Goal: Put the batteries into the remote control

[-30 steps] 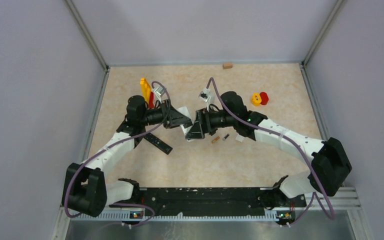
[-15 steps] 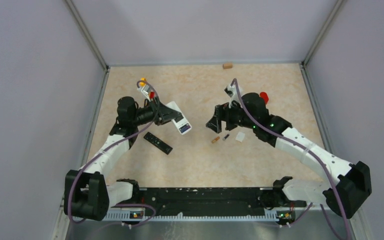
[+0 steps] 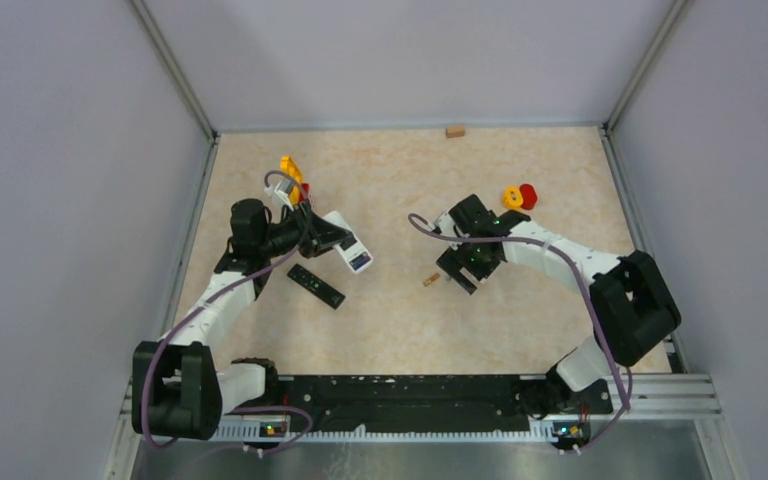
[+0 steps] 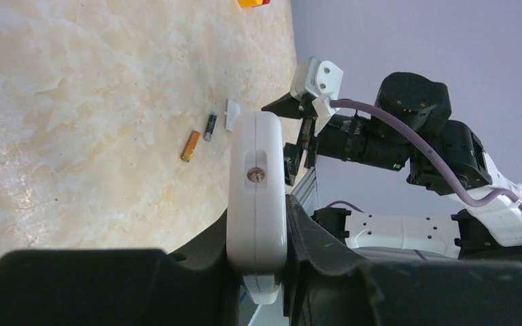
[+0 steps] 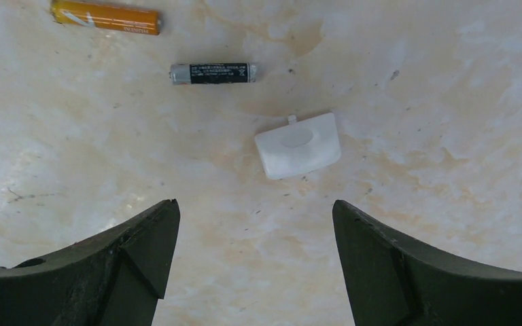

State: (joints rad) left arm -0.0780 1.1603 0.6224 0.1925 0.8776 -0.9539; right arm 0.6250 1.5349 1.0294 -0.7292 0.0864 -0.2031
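Pale lilac walls (image 3: pixel 410 60) close in a beige, marble-patterned table (image 3: pixel 400 330) on three sides.

The right end effector (image 5: pixel 253 207) hangs over the middle of the table, pointing down. Its jaws are spread wide with nothing between them. In its wrist view a small white cover (image 5: pixel 298 145) lies flat on the table just ahead of the open gap. Beyond the cover lies a dark battery (image 5: pixel 213 73), and beyond that an orange battery (image 5: pixel 105 17). The two lie roughly parallel, apart from each other and from the cover. From above, the orange battery shows just left of this end effector, while the dark one and the cover are hidden under it.

The left end effector (image 4: pixel 258 210) is clamped on a white remote (image 4: pixel 257 156), with a finger on each flat face. It holds the remote off the table over the left half, and the free end sticks out toward the middle. A small round metal part shows on the side facing the wrist camera.

Just near of the white remote, a black remote (image 3: pixel 317 286) lies flat and slanted on the table. A yellow and red toy (image 3: pixel 290 168) stands at the far left. A yellow piece (image 3: pixel 512 197) and a red piece (image 3: pixel 529 194) sit side by side on the far right. A small brown block (image 3: pixel 454 130) rests by the far wall.
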